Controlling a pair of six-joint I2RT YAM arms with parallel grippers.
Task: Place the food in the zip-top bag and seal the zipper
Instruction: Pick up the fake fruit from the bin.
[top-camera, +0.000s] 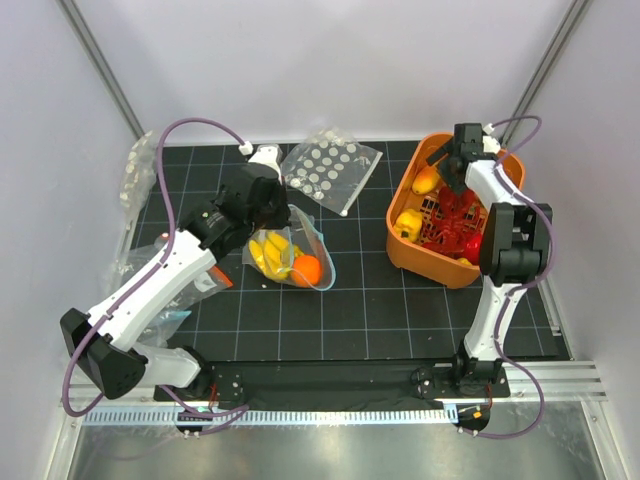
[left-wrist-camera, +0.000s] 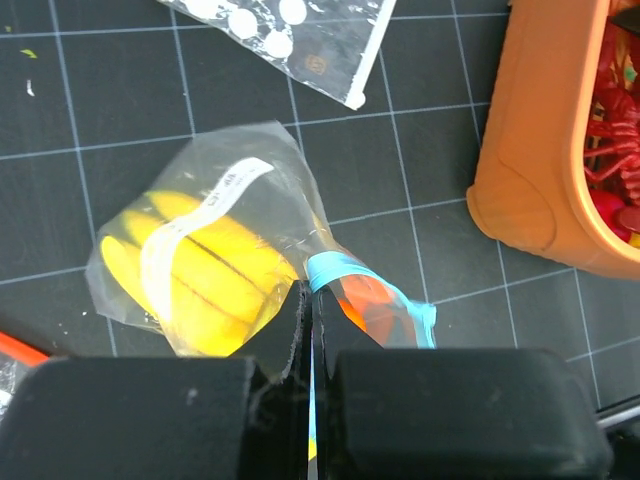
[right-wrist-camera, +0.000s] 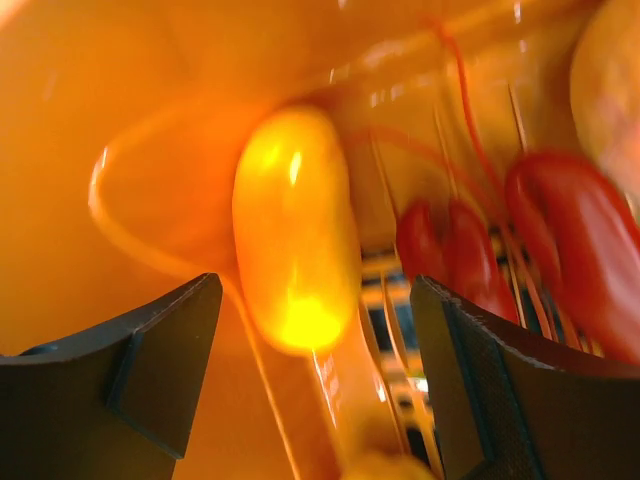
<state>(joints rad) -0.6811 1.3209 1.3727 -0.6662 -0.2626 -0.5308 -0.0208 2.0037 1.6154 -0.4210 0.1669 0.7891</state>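
Left hand (left-wrist-camera: 308, 300): fingers together, clamped on the mouth edge of the bag (left-wrist-camera: 235, 190), with a sliver of the blue zip strip (left-wrist-camera: 375, 282) caught between them. Bananas (left-wrist-camera: 190, 270) and orange (left-wrist-camera: 362, 296) are already inside; the white label (left-wrist-camera: 205, 210) faces up. The bag lies on the desk (top-camera: 380, 310), left of centre.

Right hand (right-wrist-camera: 315, 290): fingers apart, holding nothing, hovering in the orange bin (top-camera: 405, 250) right over the mango piece (right-wrist-camera: 295, 240). That looks like the last food item to go in.

Step in hand, as I read it, is picking the mango piece.
- It sits close to the bin wall, so the wall-side finger should go down in that gap.
- Close across the narrow width.
- Red peppers (right-wrist-camera: 570, 230) and red netting are just beside it on the other side. Stay clear or they'll snag.
- The bag mouth looks open, not pinched. The left hand already holds the lip up for the drop.

Surface: black gridded mat, flat. A dotted bag (top-camera: 330, 170) lies near the far edge.
Room: plain pale walls (top-camera: 320, 60), metal posts (top-camera: 100, 70) in the corners.
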